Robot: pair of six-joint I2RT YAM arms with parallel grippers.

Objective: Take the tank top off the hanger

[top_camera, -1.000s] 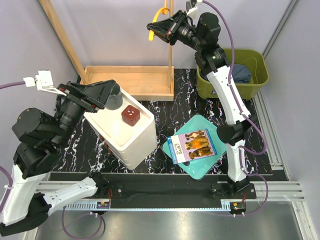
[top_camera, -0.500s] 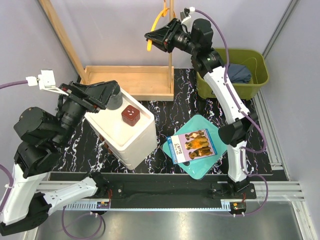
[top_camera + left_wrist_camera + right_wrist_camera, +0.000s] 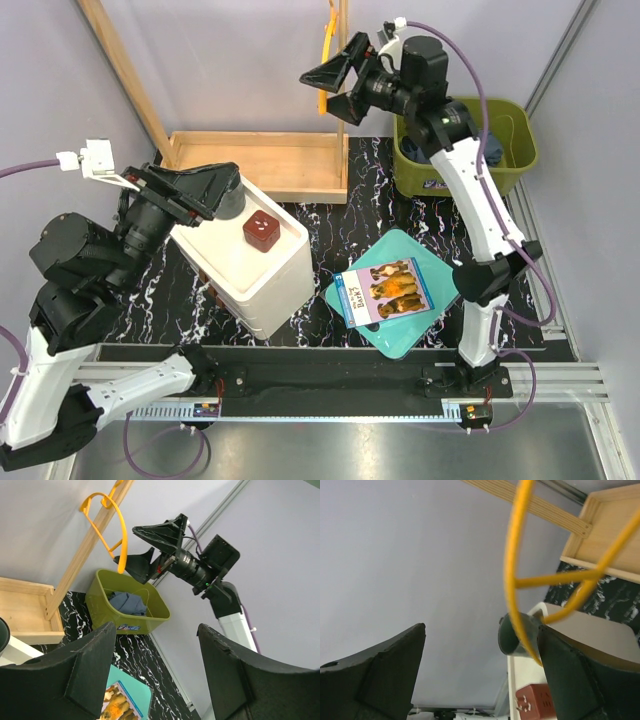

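Right gripper (image 3: 322, 88): gaped at its widest, clamped on nothing; stood raised high next to the rack's upright post.
Hanger: thin yellow-orange plastic clothes hanger (image 3: 122, 540), hung bare by its hook near the top of the tall wooden rack frame (image 3: 260, 165); in the right wrist view, passed between the 2 spread fingers, nearer 1 of them; contact with that finger impossible to tell.
Tank top: small garment of soft dark slate-blue fabric (image 3: 127, 602), lay crumpled inside the olive-green plastic bin (image 3: 150, 617), off the hanger and well below it.
Bin: stood on the black marbled table top (image 3: 340, 225) at the far right, just beside the rack's flat wooden base.
Left gripper (image 3: 156, 627): stood partly open, held nothing; hovered over the left side of the table, well apart from hanger and bin.
White box (image 3: 250, 265): sat left of centre, carried 1 dark red cube (image 3: 262, 230) and 1 dark cup (image 3: 232, 203) near its far corner.
Teal tray (image 3: 400, 335): lay near the right arm, with 1 picture book (image 3: 385, 290) on top.
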